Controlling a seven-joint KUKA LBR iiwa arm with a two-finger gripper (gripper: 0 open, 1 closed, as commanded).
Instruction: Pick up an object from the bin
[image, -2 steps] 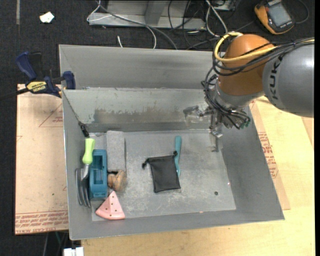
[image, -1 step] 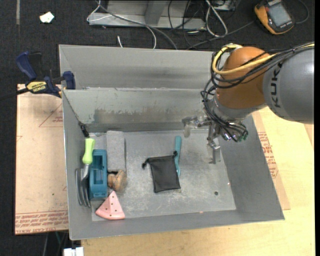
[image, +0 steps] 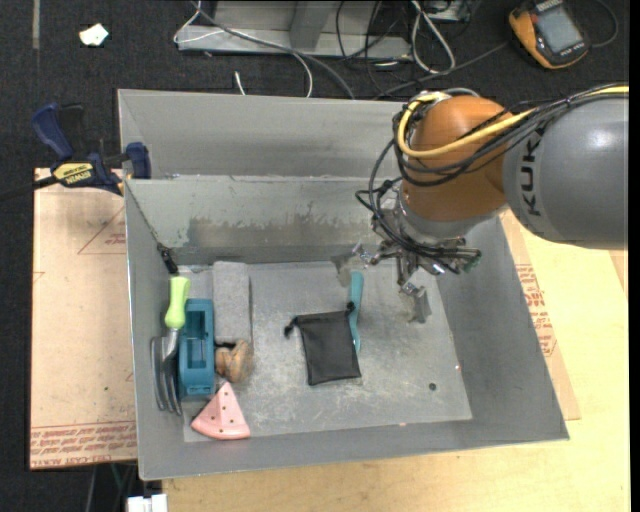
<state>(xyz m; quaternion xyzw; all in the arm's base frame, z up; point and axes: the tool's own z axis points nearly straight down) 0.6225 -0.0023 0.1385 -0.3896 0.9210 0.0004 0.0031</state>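
Grey bin (image: 420, 385): teal stick (image: 355, 302) apparently points toward back wall (image: 270, 205).

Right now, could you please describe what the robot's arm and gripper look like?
The arm is a thick rounded grey link marked KUKA in dark letters. An orange dome covers the wrist, yellow cable looped over it, thin black cables hanging beside the small metal gripper.

The one marking that can be read is the maker's name on the grey arm link (image: 580, 170) at the right of the scene; dark capital letters spell "KUK", and what follows them curves round the link and cannot be made out; the letters stand on end, running down the link's rounded left end, just beside the orange wrist cover (image: 455, 155).
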